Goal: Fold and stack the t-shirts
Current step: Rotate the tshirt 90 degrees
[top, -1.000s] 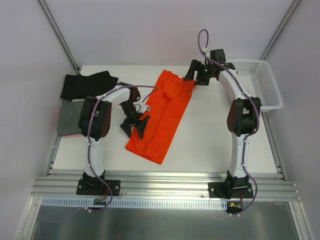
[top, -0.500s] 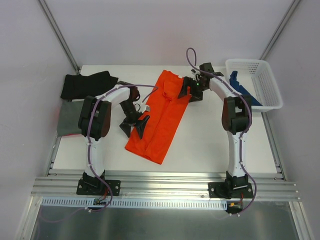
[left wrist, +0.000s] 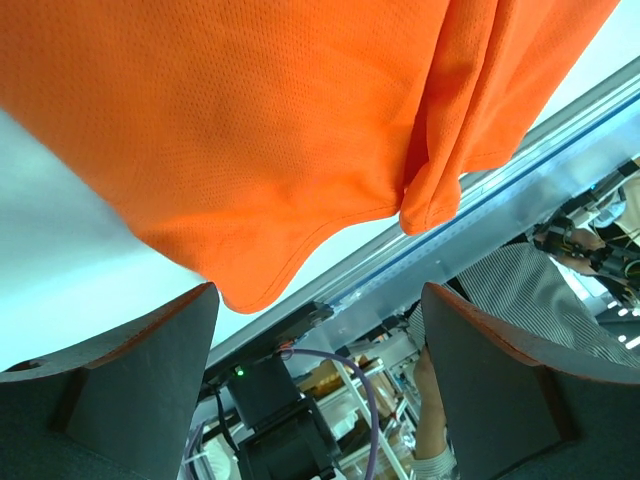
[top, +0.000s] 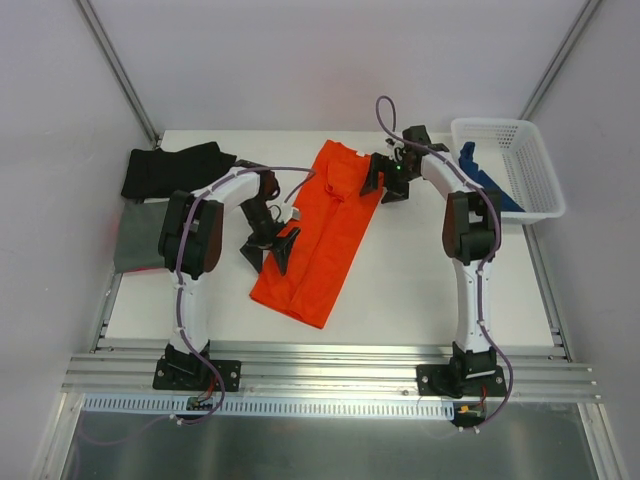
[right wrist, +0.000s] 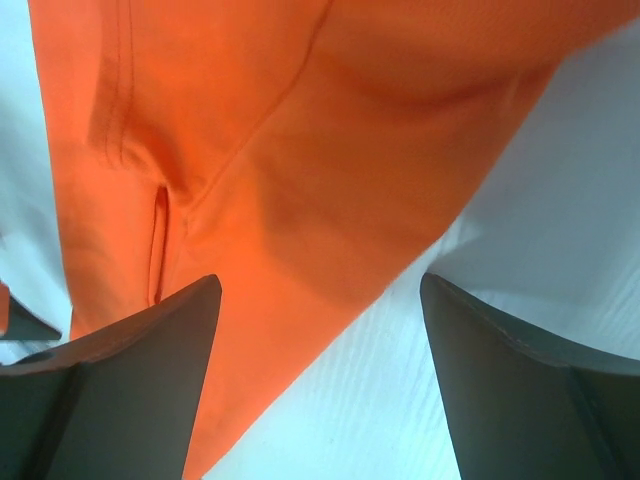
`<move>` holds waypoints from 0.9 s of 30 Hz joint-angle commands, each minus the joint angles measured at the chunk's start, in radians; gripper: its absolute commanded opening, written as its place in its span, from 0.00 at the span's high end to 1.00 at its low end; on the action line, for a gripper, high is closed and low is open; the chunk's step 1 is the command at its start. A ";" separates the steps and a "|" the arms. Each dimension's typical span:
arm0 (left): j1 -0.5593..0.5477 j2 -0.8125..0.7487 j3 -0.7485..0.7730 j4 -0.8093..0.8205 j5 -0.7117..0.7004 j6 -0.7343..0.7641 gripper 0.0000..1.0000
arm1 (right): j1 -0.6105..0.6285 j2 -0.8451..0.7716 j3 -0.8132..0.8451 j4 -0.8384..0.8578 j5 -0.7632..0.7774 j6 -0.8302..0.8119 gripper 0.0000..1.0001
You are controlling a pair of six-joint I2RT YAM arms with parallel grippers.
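Observation:
The orange-red t-shirt [top: 325,230] lies on the table as a long folded strip, running from the back centre to the front left. My left gripper [top: 270,252] is open and empty at the strip's left edge; its wrist view shows the shirt's hem [left wrist: 260,150] just beyond the fingers. My right gripper [top: 385,180] is open and empty over the shirt's far right edge [right wrist: 300,200]. A black t-shirt [top: 170,170] and a dark grey one [top: 138,235] lie at the far left. A blue t-shirt [top: 485,180] lies in the white mesh basket [top: 535,185].
The white mesh basket stands at the back right corner. The table's aluminium front rail [top: 330,375] carries both arm bases. White walls and metal posts close in the back and sides.
My right gripper has moved down to the orange shirt's far right edge, uncovering the blue shirt. The left arm has barely moved.

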State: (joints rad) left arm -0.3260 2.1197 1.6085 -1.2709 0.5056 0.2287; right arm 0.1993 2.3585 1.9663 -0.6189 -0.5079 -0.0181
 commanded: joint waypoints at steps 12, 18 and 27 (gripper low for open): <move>-0.030 0.020 -0.010 -0.038 0.001 0.009 0.17 | 0.000 0.183 0.272 0.054 -0.009 0.073 0.14; -0.031 0.011 -0.041 -0.035 -0.025 0.008 0.16 | 0.018 0.216 0.330 0.079 -0.011 0.089 0.14; -0.051 0.088 0.017 -0.042 -0.013 0.011 0.17 | 0.032 0.248 0.376 0.102 -0.020 0.109 0.15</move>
State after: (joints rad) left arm -0.3607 2.1853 1.5848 -1.2736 0.4889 0.2283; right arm 0.2211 2.5740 2.2986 -0.5259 -0.5232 0.0723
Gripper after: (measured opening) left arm 0.832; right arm 0.853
